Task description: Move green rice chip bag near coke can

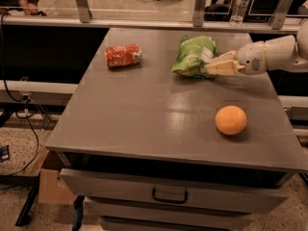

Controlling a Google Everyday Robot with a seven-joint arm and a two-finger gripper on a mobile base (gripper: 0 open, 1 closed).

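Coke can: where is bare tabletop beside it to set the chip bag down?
Bare tabletop lies between the coke can and the green rice chip bag, and in front of the can to the near edge. Crowded on the view's right: the claw grips the bag there, with the orange in front.

On the table [144,114] we see 3 things. The can [123,55] lies back left. The chip bag [192,56] lies to its right, well apart. The round fruit [231,120] sits in front of the bag, to the right. The gripper [208,69] reaches in from the right, clamped on the bag's right edge.
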